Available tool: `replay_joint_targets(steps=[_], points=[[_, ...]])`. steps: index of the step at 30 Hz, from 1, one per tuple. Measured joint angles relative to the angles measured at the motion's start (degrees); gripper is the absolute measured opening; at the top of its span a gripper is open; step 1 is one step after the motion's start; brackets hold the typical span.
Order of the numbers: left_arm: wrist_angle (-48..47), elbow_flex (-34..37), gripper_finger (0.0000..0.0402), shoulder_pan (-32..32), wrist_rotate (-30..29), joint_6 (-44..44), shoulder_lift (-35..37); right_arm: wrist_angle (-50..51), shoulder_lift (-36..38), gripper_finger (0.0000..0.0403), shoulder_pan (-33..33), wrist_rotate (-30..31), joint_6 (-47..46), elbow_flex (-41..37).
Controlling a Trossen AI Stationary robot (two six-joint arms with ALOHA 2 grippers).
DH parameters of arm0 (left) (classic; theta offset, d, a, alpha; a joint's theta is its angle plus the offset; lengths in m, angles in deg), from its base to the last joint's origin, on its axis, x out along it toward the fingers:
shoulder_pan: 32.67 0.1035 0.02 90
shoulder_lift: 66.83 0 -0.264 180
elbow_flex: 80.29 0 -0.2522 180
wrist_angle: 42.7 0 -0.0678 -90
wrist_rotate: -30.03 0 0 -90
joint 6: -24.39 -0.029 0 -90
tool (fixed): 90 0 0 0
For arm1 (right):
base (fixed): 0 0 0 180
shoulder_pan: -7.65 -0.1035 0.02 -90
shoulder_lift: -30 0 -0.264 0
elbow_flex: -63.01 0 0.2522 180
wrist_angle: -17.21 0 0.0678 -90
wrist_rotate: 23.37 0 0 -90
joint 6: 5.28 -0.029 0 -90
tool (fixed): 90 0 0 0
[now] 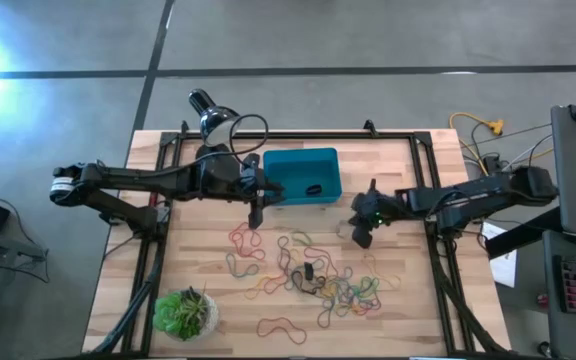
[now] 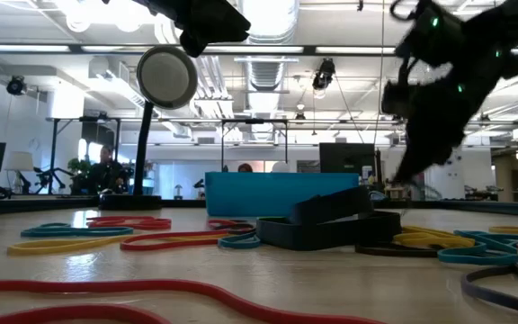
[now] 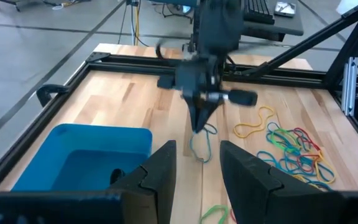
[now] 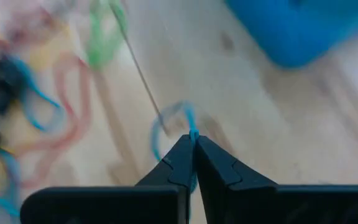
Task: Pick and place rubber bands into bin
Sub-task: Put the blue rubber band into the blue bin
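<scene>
A plant (image 1: pixel 185 312) sits at the table's (image 1: pixel 388 320) near-left corner, and a lamp (image 1: pixel 204 104) stands at the far edge. The left gripper (image 1: pixel 256 212) hangs just beside the bin's (image 1: pixel 300 160) left wall, with its tips over the near-left corner; its fingers (image 3: pixel 160 168) stand partly apart with nothing between them. The bin rests at the far middle of the table with one dark band (image 1: pixel 313 188) already in it. In front of it the bands (image 1: pixel 353 292) lie scattered, thickest in a tangle at centre-right.

The right gripper (image 1: pixel 362 232) is just right of the bin's near corner, above bare wood. Its fingers (image 4: pixel 179 165) are pinched fully together on a blue band (image 4: pixel 173 127), which dangles as a loop from the tips, as the left wrist view also shows.

The step in hand looks like carrying this band to the bin. To do it well, I would raise the tips enough for the hanging loop to clear the bin's low wall, go left over the rim, and part the fingers only once the whole loop is above the floor. The pinch is thin, so a slow, smooth swing should keep the band from slipping or snagging on the rim.
</scene>
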Motion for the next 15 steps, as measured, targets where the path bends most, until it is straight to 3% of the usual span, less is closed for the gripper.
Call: replay_joint_targets(steps=[6, 15], points=[[-3.9, 0.0, 0.0109, -0.8, 1.5, 0.3, 0.0, 0.7, 8.1, 0.0009, 0.2, 1.6, 3.6, 4.0], [-16.5, 0.1, 0.0109, -1.3, 1.5, 2.2, 0.0, 0.5, 10.9, 0.0009, 0.8, 15.3, 11.4, 10.1]])
